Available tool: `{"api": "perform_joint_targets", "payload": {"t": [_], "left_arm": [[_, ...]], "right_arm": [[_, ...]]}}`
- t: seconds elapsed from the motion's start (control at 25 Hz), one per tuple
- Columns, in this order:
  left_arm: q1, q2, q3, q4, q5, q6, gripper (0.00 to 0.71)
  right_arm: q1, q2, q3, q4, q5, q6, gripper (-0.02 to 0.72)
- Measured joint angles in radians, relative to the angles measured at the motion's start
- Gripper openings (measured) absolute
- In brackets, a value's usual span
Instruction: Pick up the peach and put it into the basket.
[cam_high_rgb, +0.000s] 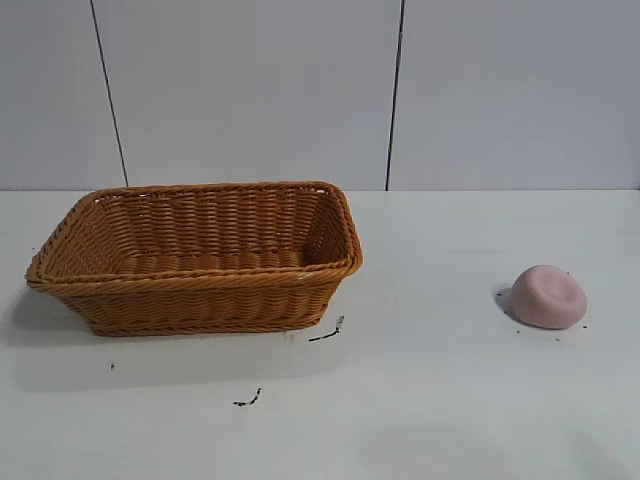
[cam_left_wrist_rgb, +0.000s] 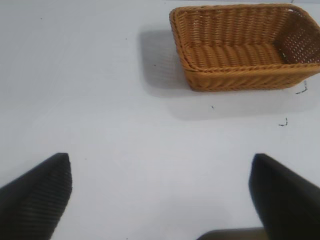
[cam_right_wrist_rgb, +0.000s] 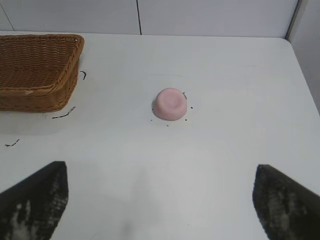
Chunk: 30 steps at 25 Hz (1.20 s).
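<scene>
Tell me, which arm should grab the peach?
Probably the right. Its open pincer faces the peach, with bare table between. The left pincer faces the basket instead.

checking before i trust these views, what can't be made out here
- Both arms: absent from the exterior view; each wrist view shows only the finger tips of the left gripper and right gripper, both wide open, cut off by the frame edge.
- Basket: its floor is partly hidden by the near wall in the exterior view; cut by the edge in the right wrist view.
- Peach: underside hidden against the table.
- Small black marks: too small to identify.
</scene>
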Motion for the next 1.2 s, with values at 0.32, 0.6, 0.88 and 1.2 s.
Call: {"api": "perform_joint_targets", "payload": {"t": [0.32, 0.6, 0.88, 1.2], "left_arm": [[0.0, 0.0, 0.0, 0.0, 0.0, 0.0, 0.693], [0.0, 0.0, 0.0, 0.0, 0.0, 0.0, 0.693], [0.0, 0.0, 0.0, 0.0, 0.0, 0.0, 0.693], [0.0, 0.0, 0.0, 0.0, 0.0, 0.0, 0.693]], "right_arm": [[0.0, 0.0, 0.0, 0.0, 0.0, 0.0, 0.695], [0.0, 0.113, -0.054, -0.001, -0.024, 0.0, 0.695], [0.0, 0.549, -0.217, -0.001, -0.096, 0.0, 0.695], [0.0, 1.15, -0.434, -0.001, -0.116, 0.0, 0.695]]}}
